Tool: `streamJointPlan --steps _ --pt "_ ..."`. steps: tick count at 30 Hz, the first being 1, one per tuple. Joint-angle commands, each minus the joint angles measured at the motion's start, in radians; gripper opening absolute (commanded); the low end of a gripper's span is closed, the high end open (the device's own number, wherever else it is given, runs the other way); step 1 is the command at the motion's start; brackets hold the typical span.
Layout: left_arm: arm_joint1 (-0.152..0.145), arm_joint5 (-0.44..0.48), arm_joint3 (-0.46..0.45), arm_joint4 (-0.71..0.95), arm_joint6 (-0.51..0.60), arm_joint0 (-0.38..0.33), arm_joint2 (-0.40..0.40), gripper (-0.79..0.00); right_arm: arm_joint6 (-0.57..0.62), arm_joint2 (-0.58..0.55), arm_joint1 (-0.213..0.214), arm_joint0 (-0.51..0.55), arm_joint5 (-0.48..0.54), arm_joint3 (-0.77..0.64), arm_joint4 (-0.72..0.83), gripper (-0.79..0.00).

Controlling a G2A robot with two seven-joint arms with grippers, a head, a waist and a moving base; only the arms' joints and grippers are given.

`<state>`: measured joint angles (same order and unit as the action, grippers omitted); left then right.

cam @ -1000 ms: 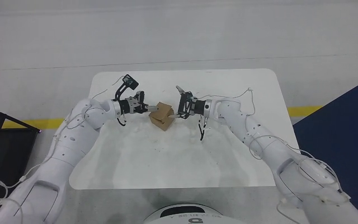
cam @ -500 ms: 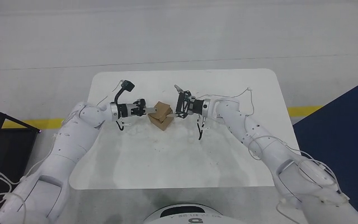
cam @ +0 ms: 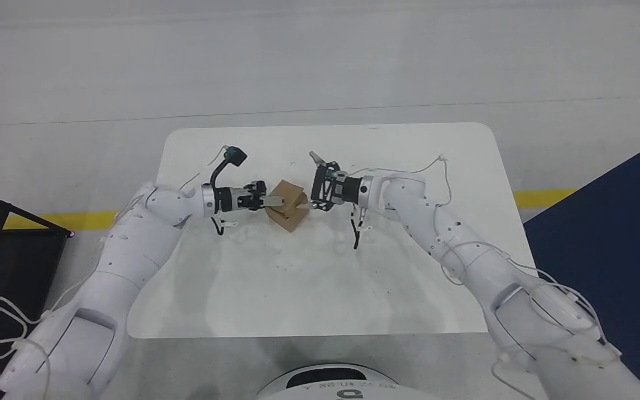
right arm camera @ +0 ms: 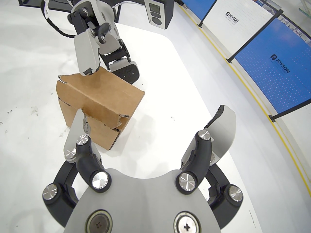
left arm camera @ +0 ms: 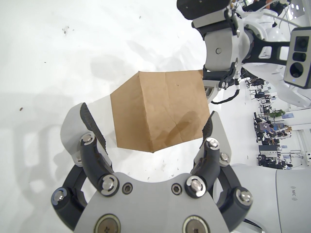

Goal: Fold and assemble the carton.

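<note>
We had the carton [cam: 290,204] centred on the table [cam: 400,280], left gripper [left arm camera: 148,117] and right gripper [right arm camera: 150,113] both spread wide, flanking it; one lopsided shove, we judged, could skid or crush it.

My white counter [cam: 300,290] stands on pale floor [cam: 300,60] marked with a yellow line [cam: 545,197]; blue-and-white panels [right arm camera: 274,59] stand beyond.

Brown carton [cam: 290,204], folded into a box
I saw it sitting on the table [cam: 400,280], its end flaps ragged and ajar.
</note>
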<state>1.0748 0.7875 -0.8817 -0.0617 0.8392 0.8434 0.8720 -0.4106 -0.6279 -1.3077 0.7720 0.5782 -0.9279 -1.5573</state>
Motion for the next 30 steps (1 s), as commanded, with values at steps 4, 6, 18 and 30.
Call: streamJointPlan --steps 4,6,18,30 --pt "0.002 0.008 0.002 0.0 0.005 0.002 -0.005 0.0 0.007 0.004 -0.01 -0.008 0.005 0.012 -0.003 0.0" --pt "0.003 0.008 0.003 -0.004 0.005 0.002 -0.007 0.0 0.01 0.006 -0.014 -0.011 0.003 0.016 -0.005 0.0" --pt "0.005 0.039 -0.003 0.005 0.028 0.005 -0.016 0.0 0.029 0.012 -0.038 -0.02 -0.021 0.038 -0.015 0.0" --pt "0.005 0.048 0.004 -0.003 0.036 -0.002 -0.019 0.0 0.029 0.01 -0.052 -0.021 -0.021 0.053 -0.027 0.0"
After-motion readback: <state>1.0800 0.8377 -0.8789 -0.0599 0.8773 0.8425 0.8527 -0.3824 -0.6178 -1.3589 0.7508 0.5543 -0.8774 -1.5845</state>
